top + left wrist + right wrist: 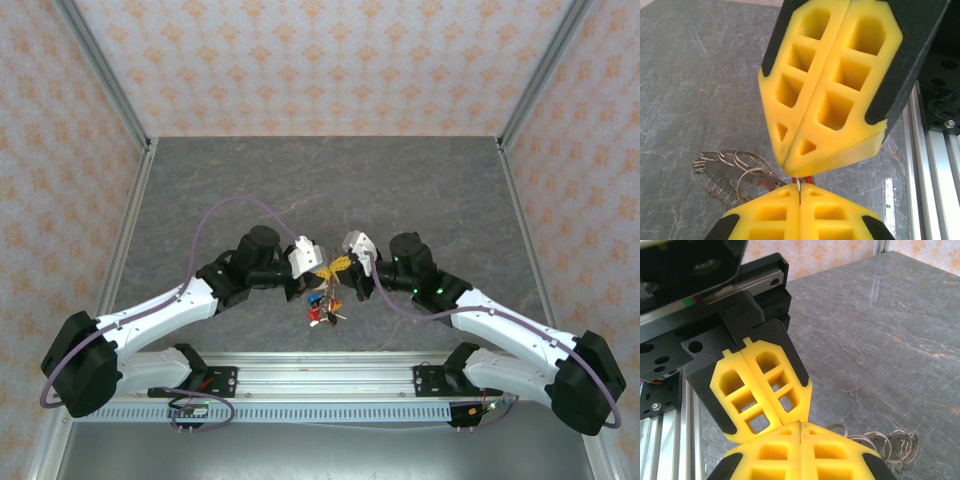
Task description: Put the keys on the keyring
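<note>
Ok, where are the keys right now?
Top view: the keys cluster at centre, just on the near side of where the left gripper and right gripper meet tip to tip.

Keys: tight bunch, red, blue and white tags, centred toward near edge of table. Keyring: pale overlapping wire loops, one red tag among them.

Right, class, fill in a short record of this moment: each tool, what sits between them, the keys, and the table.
left tool: shut, tip to tip with right tool
right tool: shut
keyring: thin wire pinched in the left tool's seam, running up to the right tool's tip
wire loops: linked cluster beside the tips; lying or hanging, cannot tell
keys: red, blue and white tags bunched just below the tools
table: grey, stone-look surface
</note>
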You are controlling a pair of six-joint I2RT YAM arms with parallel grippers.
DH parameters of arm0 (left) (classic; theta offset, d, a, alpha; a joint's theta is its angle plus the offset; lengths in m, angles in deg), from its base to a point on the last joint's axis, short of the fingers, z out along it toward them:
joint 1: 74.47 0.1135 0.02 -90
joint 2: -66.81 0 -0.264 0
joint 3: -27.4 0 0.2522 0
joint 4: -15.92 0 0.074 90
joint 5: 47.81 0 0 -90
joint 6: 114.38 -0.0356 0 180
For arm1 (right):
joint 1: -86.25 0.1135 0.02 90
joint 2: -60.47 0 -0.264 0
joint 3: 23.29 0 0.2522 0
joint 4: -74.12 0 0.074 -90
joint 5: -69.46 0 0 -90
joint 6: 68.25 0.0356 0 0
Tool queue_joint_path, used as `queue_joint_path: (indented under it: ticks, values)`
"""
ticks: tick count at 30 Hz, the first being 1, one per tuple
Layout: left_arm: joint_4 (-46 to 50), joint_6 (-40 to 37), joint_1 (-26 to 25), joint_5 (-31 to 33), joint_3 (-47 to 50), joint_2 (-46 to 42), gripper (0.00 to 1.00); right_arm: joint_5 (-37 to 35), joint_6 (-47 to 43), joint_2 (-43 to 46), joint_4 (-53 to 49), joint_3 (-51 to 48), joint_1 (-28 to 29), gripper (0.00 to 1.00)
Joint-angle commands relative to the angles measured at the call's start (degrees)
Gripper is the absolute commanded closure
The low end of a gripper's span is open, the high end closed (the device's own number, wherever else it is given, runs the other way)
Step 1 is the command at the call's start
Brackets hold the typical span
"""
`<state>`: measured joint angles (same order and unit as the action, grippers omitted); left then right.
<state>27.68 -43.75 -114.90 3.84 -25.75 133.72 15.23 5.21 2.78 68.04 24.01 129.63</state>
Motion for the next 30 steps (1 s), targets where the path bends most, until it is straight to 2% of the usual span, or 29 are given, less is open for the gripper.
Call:
queue_joint_path:
  ticks: [1,9,14,18,22,27,30]
  values:
    - [-2.56,0.82,-0.41,-3.46,-2.78,0.06,1.0,0.61,0.21,0.99,4.14,-0.64,0.31,1.0]
    - [-3.14,2.24,-0.31,-4.1,-2.99,-0.13,1.0,-2.13,-2.04,0.93,2.95,-1.57,0.31,1.0]
    - [-0.21,2.23,-0.27,6.08,-2.67,-0.97,1.0,-11.03,1.55,5.03,5.08,-5.45,0.31,1.0]
    - [-0.94,1.61,-0.09,3.12,-1.4,-1.79,1.0,-14.14,5.46,9.17,2.07,-7.38,0.31,1.0]
    - [-1.26,1.72,-0.09,2.74,-1.03,-1.57,1.0,-14.54,9.2,10.23,-0.45,-8.14,0.31,1.0]
    - [-2.13,1.97,-0.04,2.57,-0.94,-1.92,1.0,-7.72,13.5,8.73,2.62,-8.59,0.31,0.88]
    - [-1.93,1.95,-0.09,2.25,-1.21,-2.05,1.0,-6.39,13.78,6.64,3.76,-8.49,0.31,0.79]
